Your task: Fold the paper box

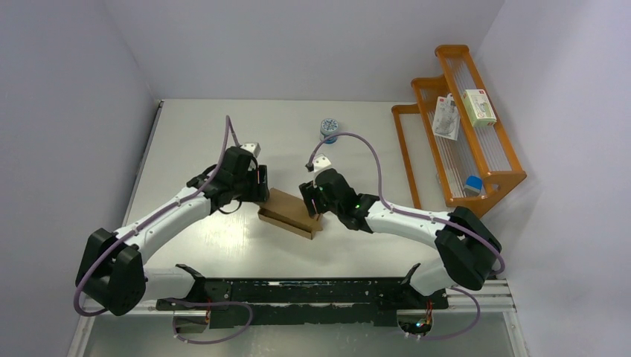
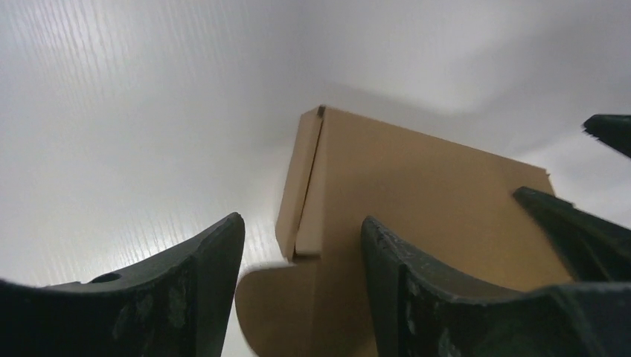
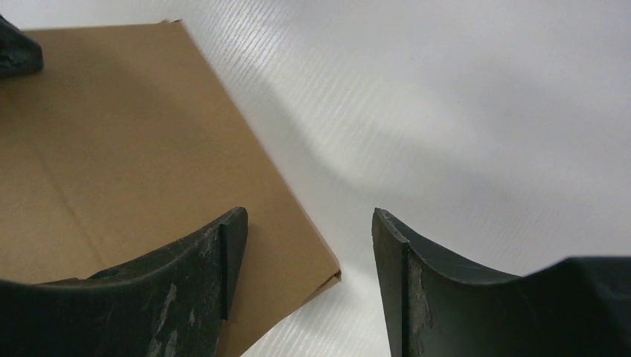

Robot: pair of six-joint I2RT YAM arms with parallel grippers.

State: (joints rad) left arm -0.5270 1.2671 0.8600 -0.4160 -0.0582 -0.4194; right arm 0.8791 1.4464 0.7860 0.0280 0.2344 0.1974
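The paper box (image 1: 292, 211) is a plain brown, low oblong box lying on the table between my two arms. My left gripper (image 1: 259, 192) is at its left end, open, its jaws astride the box's end wall and a rounded tab (image 2: 279, 309). The box fills the middle of the left wrist view (image 2: 424, 201). My right gripper (image 1: 312, 202) is at the box's right end, open. In the right wrist view (image 3: 301, 253) the box's corner (image 3: 283, 245) lies between the fingers, with the left finger over the lid.
An orange wooden rack (image 1: 476, 160) stands at the right with small white packages (image 1: 479, 106) on it. A blue-and-white round tin (image 1: 330, 128) sits on the table behind the right gripper. A black rail (image 1: 312, 294) runs along the near edge.
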